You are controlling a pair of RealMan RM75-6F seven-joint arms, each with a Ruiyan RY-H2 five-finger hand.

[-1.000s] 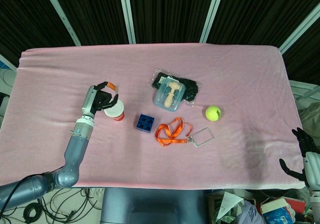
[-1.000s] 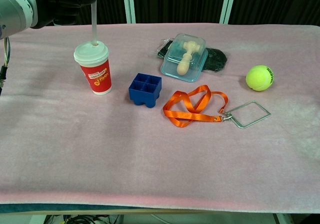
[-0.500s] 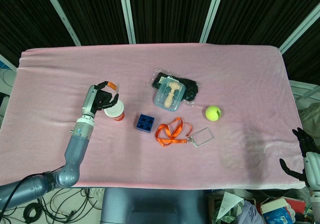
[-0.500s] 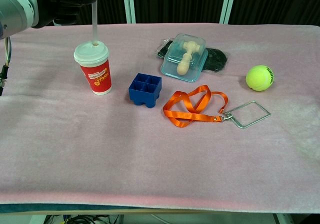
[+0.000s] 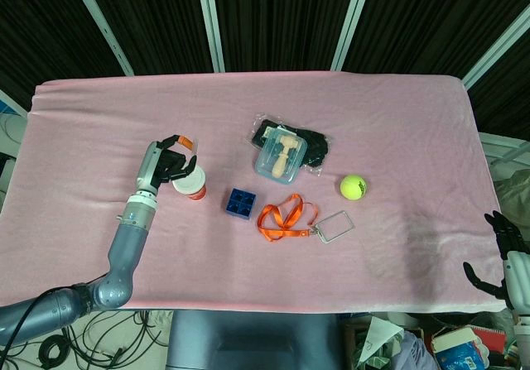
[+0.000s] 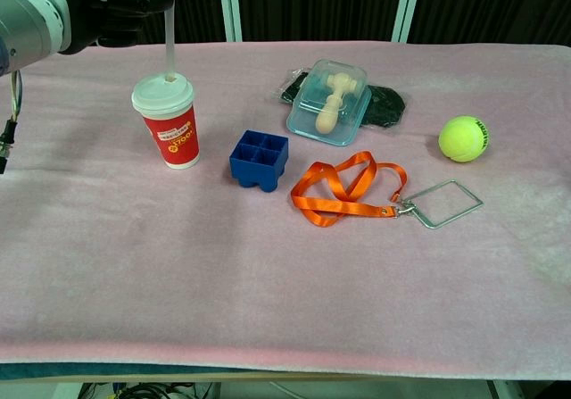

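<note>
A red paper cup (image 6: 172,120) with a white lid (image 5: 190,184) stands on the pink table cloth (image 6: 268,274). A clear straw (image 6: 169,33) stands upright in the lid. My left hand (image 6: 107,6) (image 5: 169,165) pinches the straw's top, just above and left of the cup. My right hand (image 5: 501,254) hangs off the table's right front corner, fingers apart, holding nothing.
Right of the cup lie a blue block tray (image 6: 259,159), an orange lanyard (image 6: 343,189) with a clear badge holder (image 6: 443,203), and a tennis ball (image 6: 463,138). A clear box holding a wooden mallet (image 6: 329,107) rests on a dark bag (image 6: 385,104).
</note>
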